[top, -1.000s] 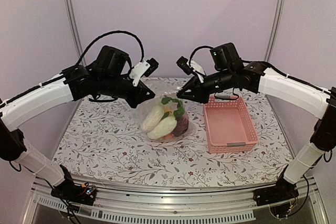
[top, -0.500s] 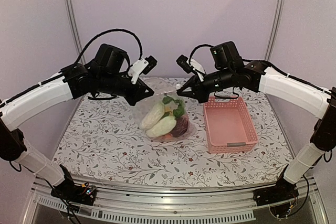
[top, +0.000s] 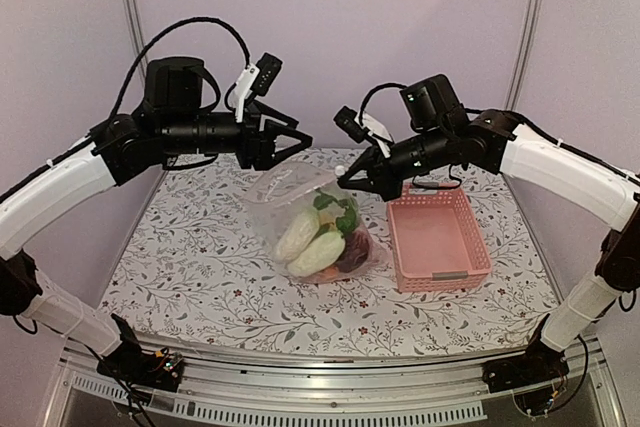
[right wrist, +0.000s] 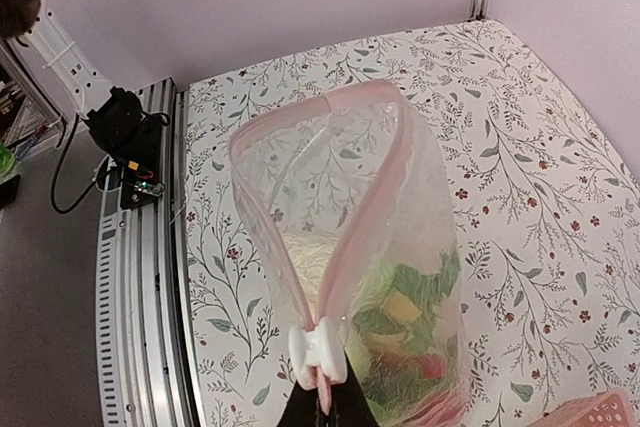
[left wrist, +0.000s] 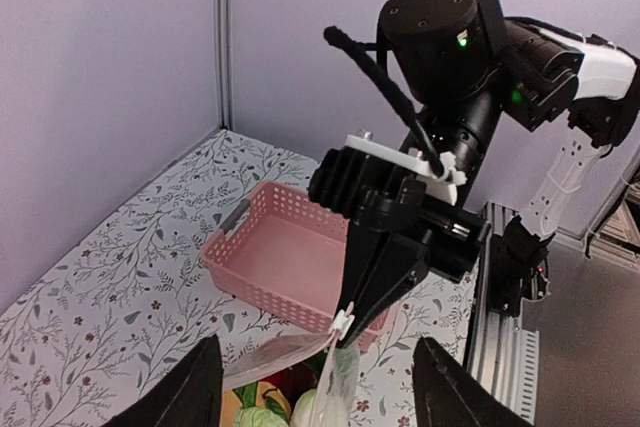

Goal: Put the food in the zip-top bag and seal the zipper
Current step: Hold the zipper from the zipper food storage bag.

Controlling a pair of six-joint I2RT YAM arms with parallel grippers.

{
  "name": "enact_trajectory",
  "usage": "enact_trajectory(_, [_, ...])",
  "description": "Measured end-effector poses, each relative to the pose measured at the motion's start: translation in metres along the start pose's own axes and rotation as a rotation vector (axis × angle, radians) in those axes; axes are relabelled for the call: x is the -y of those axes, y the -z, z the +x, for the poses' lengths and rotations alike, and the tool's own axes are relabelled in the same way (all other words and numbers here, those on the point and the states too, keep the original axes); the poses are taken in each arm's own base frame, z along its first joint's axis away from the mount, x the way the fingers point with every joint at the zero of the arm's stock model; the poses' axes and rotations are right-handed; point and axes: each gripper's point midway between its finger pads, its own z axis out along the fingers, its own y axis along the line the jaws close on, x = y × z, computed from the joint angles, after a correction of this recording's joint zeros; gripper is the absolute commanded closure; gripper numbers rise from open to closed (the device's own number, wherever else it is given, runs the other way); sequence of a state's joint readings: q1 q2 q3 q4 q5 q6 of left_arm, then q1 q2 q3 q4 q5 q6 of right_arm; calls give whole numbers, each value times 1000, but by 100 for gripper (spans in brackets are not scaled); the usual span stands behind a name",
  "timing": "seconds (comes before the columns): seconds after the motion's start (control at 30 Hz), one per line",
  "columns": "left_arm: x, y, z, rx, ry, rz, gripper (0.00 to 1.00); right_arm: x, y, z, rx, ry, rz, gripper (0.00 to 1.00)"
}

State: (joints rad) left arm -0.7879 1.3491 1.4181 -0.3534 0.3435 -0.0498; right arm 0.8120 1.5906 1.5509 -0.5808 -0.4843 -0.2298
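— Two arms raised in the top view. Left gripper point(top: 300, 135)?
— Fingers spread, holding nothing, above the table point(top: 180, 257) and apart from the zip-top bag point(top: 290, 192).
— Right gripper point(top: 347, 177)?
— Pressed together on the zipper point(top: 335, 175) at the bag's upper right corner. The bag's bottom rests on the table just left of the pink basket point(top: 435, 242). The food point(top: 318, 242) is inside: white oblong, green and dark purple pieces.
— Left wrist view?
— Own fingers point(left wrist: 190, 387) wide apart at the bottom edge. Right gripper tips pinch at a white slider point(left wrist: 343, 323), with the basket behind.
— Right wrist view?
— The zipper's two pink strips bow apart in an open loop and meet at the slider by the tips. Green, yellow and red pieces show through the plastic.
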Motion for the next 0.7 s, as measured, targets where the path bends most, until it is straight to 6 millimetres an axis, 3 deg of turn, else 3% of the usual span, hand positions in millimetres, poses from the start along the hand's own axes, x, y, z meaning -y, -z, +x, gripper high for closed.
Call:
enact_trajectory(0.13, [13,-9,-8,42,9,94,39,-6,3,0,-5,0,-11,100])
enact_trajectory(0.4, [15,-41,19,-21,43,178,47,-12,5,4,-17,-9,-43,100])
enact_trajectory(0.7, [25,-50,34,-50,46,259,60,-15,5,4,-19,-12,-57,100])
